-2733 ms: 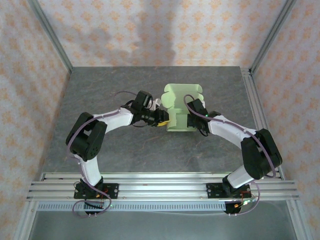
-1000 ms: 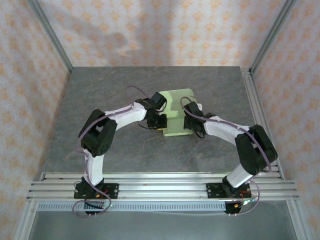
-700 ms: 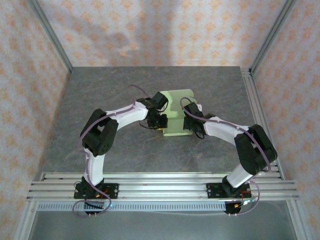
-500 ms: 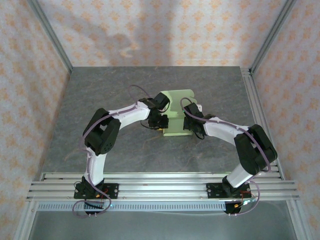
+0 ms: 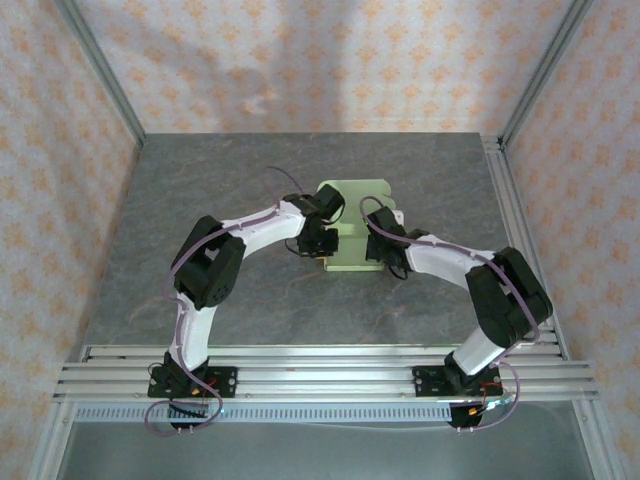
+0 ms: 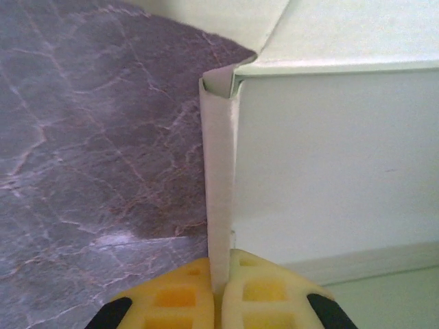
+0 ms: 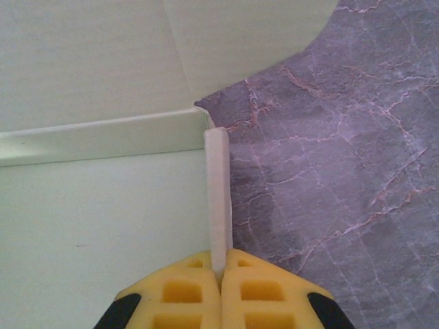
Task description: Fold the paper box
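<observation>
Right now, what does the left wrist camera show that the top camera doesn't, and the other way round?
Left wrist: up close, the left claw is shut on a thin upright side flap at a corner of the paper box. Top: the right claw at the box's opposite side, and how the box lies between both arms. Shared: box, left claw, grey table.

Top view is bright and even, lit from above. There are soft blotchy shadows on the far wall (image 5: 230, 75) and faint shadows under the arms on the table (image 5: 200, 190). Focus is sharp, with slight bending at the frame edges. In the left wrist view the paper box (image 6: 329, 157) is washed out and low in contrast. There is a pale glare patch on the table at near left, and the left gripper (image 6: 219, 277) is soft. In the right wrist view the paper box is equally pale, the right gripper (image 7: 219, 271) is blurred and the table veins are crisp.
</observation>
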Robot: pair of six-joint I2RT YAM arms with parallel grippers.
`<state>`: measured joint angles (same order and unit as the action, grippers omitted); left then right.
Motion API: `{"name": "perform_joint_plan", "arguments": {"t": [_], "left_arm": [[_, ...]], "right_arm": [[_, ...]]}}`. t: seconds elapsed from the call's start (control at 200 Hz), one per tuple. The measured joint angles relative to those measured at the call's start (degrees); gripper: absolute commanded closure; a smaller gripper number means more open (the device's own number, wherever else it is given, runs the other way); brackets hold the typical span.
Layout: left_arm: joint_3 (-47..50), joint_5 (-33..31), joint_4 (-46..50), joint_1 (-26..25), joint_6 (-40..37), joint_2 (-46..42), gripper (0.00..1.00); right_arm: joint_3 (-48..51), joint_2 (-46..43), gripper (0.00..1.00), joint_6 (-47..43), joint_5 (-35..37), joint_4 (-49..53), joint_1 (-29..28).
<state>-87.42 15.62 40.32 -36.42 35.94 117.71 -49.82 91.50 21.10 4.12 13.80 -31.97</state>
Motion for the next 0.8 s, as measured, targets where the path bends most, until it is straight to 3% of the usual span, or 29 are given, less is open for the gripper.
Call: {"name": "perform_joint_plan", "arguments": {"t": [0.455, 0.796], "left_arm": [[-3.87, -13.4, 7.74, -1.33, -1.81, 1.51, 0.96], [-7.54, -22.64, 12.02, -2.47, -2.49, 3.67, 0.96]], "right_arm": [[0.0, 0.92, 1.0, 9.81, 8.55, -2.58, -7.78], [0.0, 0.98, 1.0, 14.95, 8.28, -5.53, -8.39]]}}
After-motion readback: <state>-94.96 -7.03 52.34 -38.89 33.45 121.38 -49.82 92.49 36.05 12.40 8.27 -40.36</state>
